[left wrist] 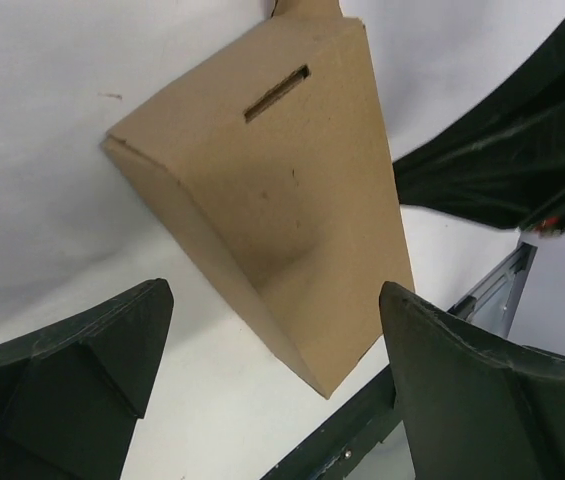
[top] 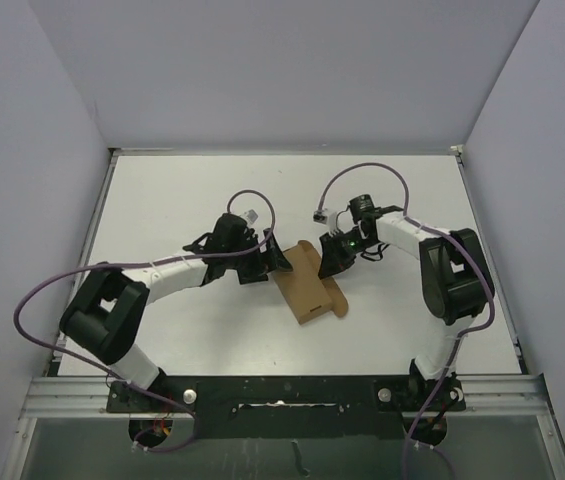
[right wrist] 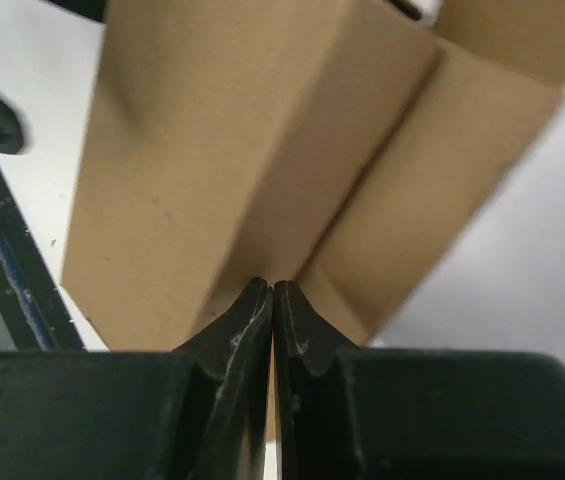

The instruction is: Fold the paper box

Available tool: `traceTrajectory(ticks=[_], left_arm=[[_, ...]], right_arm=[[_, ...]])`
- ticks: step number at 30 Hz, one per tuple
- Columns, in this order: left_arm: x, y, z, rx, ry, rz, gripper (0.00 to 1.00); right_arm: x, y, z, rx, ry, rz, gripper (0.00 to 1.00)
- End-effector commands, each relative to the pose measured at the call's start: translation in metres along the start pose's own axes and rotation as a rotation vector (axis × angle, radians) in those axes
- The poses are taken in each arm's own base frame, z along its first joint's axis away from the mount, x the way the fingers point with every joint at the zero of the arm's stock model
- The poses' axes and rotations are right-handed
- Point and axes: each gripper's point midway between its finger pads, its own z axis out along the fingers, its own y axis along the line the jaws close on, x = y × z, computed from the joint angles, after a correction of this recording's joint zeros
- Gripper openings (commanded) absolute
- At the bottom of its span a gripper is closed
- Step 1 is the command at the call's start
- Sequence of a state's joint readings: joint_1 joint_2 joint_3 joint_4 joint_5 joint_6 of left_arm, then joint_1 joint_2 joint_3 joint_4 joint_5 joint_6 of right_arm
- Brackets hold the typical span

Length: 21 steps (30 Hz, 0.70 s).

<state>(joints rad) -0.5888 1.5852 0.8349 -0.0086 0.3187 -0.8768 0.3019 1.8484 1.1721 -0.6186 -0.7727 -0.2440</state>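
Brown paper box (top: 314, 288) beside shut, empty right gripper (right wrist: 270, 292); left gripper (left wrist: 274, 300) open beside it.

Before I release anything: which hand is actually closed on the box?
Neither: the right hand has its fingers shut on nothing beside the paper box's fold. The left hand is wide open, fingers spread apart.

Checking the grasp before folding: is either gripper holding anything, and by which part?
The right gripper is shut beside the brown thin-cardboard paper box, holding nothing; the left gripper is open, empty.
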Motion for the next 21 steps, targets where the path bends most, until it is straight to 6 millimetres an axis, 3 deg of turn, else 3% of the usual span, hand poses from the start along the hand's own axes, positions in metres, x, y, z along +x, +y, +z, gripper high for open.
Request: traceTrajectory(ticks=[1, 7, 9, 16, 21], left_arm=[[-0.005, -0.001, 0.013, 0.008, 0.091, 0.002, 0.81], [-0.004, 0.02, 0.019, -0.032, 0.16, -0.015, 0.61], [-0.004, 0.026, 0.018, -0.055, 0.181, -0.01, 0.59], [-0.006, 0.037, 0.019, -0.121, 0.239, 0.057, 0.59], [-0.029, 0.028, 0.007, -0.158, 0.202, 0.123, 0.64]], right_arm=[[-0.014, 0.034, 0.011, -0.099, 0.0, -0.072, 0.04], [-0.01, 0.052, 0.029, -0.159, 0.029, -0.071, 0.04], [-0.009, 0.058, 0.035, -0.176, 0.037, -0.073, 0.04], [-0.008, 0.056, 0.04, -0.17, 0.053, -0.067, 0.06], [-0.017, 0.042, 0.019, -0.103, 0.021, -0.106, 0.08]])
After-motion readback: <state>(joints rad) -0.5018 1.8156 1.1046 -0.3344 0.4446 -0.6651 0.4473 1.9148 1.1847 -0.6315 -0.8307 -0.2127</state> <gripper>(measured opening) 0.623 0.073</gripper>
